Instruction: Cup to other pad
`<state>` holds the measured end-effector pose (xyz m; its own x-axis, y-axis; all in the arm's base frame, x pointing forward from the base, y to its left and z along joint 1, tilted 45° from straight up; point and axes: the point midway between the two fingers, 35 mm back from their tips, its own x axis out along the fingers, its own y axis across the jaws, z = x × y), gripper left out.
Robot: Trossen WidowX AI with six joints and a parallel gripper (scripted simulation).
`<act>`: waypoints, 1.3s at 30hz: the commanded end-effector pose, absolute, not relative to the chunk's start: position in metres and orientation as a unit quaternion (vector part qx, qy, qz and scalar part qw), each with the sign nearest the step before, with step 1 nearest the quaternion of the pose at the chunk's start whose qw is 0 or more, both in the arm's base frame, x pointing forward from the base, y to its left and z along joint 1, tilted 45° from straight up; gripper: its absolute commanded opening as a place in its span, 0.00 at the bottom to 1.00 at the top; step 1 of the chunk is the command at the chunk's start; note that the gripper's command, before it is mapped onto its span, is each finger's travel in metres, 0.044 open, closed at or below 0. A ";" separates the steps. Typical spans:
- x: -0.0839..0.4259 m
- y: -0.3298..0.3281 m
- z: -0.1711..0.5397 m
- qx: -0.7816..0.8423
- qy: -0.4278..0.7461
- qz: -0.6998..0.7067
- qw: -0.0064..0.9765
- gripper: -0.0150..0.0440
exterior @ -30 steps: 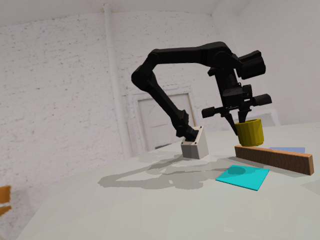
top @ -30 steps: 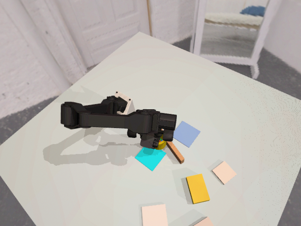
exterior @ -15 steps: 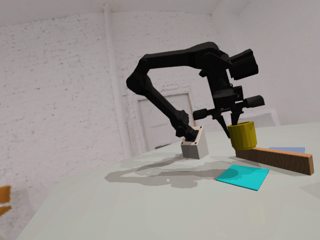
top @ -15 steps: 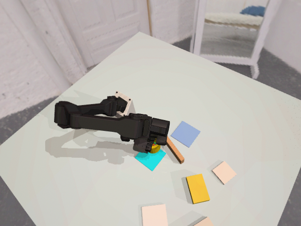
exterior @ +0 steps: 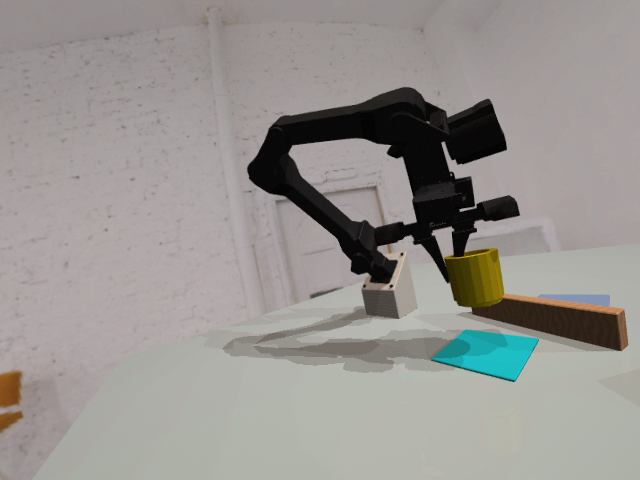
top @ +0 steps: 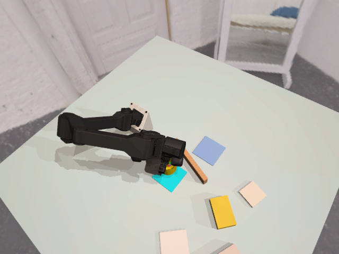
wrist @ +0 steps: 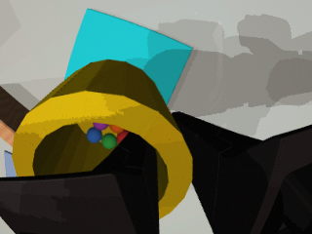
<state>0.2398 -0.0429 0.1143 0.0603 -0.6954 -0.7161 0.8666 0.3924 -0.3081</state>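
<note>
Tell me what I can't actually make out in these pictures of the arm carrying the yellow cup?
- Marbles: wrist view shows only a few; the cup wall hides the rest, so no count. The outside view hides them all.
- Cup in the top view: mostly under the arm's wrist.
- Gripper: one finger goes inside the cup, so its tip is hidden.
- Blue pad: mostly behind the wooden bar in the outside view.

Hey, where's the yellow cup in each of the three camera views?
Top: yellow cup just below centre, mostly hidden under the tool, over the cyan pad.
Exterior: right of centre, held off the table above the cyan pad, before the wooden bar.
Wrist: lower left, marbles visible inside.
Shared landmark: the cyan pad.
</note>
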 end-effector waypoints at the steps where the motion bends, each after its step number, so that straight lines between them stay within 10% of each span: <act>1: 0.239 -0.048 0.111 0.099 0.421 -0.543 0.720 0.25; 39: 0.242 -0.082 0.077 0.099 0.420 -0.543 0.721 0.25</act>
